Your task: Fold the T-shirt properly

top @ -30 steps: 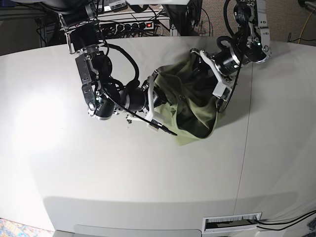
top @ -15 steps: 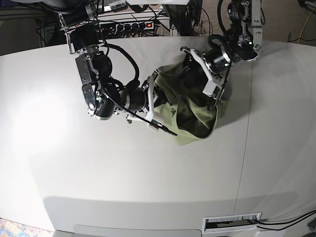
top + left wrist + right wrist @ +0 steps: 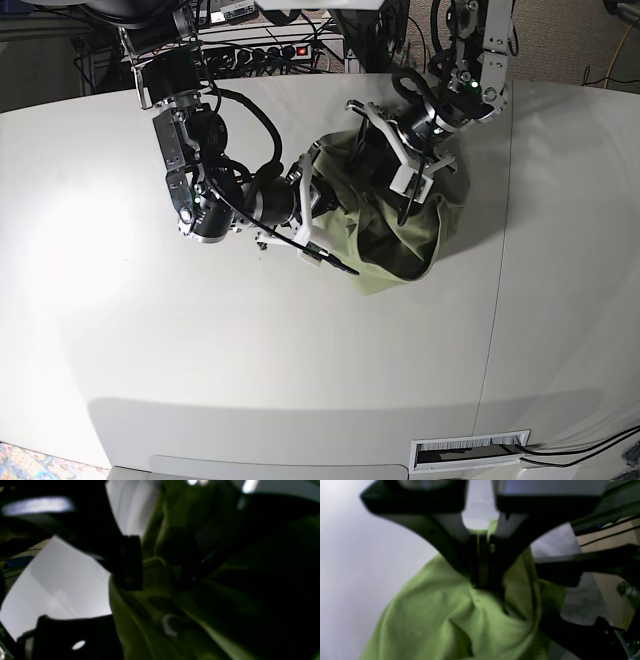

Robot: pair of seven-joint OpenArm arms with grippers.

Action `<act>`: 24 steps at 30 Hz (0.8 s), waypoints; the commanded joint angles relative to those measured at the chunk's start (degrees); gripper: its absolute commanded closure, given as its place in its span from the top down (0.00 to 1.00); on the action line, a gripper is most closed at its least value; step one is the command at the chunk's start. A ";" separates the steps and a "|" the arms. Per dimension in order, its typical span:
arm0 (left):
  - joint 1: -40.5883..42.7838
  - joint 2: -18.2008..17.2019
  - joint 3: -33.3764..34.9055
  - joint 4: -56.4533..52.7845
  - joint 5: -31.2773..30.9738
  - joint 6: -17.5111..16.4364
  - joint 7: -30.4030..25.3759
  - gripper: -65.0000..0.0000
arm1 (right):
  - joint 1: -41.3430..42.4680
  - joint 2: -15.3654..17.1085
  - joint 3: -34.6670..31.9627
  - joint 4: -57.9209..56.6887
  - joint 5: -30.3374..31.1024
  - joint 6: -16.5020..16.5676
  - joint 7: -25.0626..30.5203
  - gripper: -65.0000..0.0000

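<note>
The olive-green T-shirt (image 3: 400,245) lies bunched and wrinkled at the middle of the white table (image 3: 300,380). My right gripper (image 3: 318,212), on the left in the base view, is shut on the shirt's left edge. The right wrist view shows its closed fingers (image 3: 483,562) pinching green fabric (image 3: 432,620). My left gripper (image 3: 378,150) hangs over the shirt's top part with its jaws apart. In the dark, blurred left wrist view a fold of the shirt (image 3: 155,620) lies between its fingers (image 3: 130,562).
A seam (image 3: 498,300) runs down the table to the right of the shirt. A vent slot (image 3: 470,452) sits at the front right edge. A power strip and cables (image 3: 270,50) lie behind the table's back edge.
My left gripper has moved left from the shirt's right edge to over its top part, jaws still apart. The right arm and the shirt's lower part have not moved.
</note>
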 commanded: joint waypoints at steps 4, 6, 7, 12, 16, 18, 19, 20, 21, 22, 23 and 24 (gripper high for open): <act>-0.28 0.11 -0.04 1.14 0.57 0.07 -1.46 0.08 | 1.27 0.02 0.24 0.90 0.85 0.08 1.03 0.00; -0.28 0.11 -0.04 1.14 0.59 0.04 -1.44 0.00 | 1.27 0.04 0.28 0.90 0.83 0.08 1.03 0.00; -0.28 0.09 -0.07 1.16 0.57 0.04 -1.42 0.00 | 1.27 0.02 0.28 0.90 0.83 0.08 1.03 0.00; -0.26 -0.07 -0.09 5.33 0.83 0.00 1.42 0.00 | 1.27 0.57 0.28 0.90 -0.63 0.08 1.66 0.00; -0.20 -0.09 -0.09 11.43 4.55 0.04 4.66 0.00 | 1.27 1.62 0.28 0.90 -1.05 0.08 3.02 0.00; 0.61 -0.24 -0.11 13.38 7.13 0.04 4.85 0.00 | 1.27 1.79 0.28 0.90 -1.07 0.08 3.15 0.00; 1.18 -0.33 -0.09 13.92 8.81 0.07 4.79 0.00 | 1.27 1.79 0.28 0.90 -1.07 0.08 3.13 0.00; 1.70 -0.35 -0.09 14.14 10.29 0.04 4.74 0.00 | 1.27 1.77 0.28 0.90 -1.05 0.08 3.17 0.00; 2.27 -0.35 -0.09 14.21 12.20 0.04 4.72 0.00 | 1.27 1.77 0.28 0.90 -1.05 0.08 3.19 0.00; 2.84 -0.35 -0.11 14.21 14.36 0.04 4.72 0.00 | 1.27 1.77 0.28 0.90 -1.05 0.08 3.19 0.00; 3.41 -0.35 -0.11 14.21 16.72 0.04 4.63 0.00 | 1.27 1.77 0.28 0.90 -1.03 0.08 3.21 0.00; 3.96 -0.35 -0.11 14.21 19.26 0.07 4.55 0.00 | 1.27 1.77 0.28 0.90 -1.03 0.08 3.21 0.00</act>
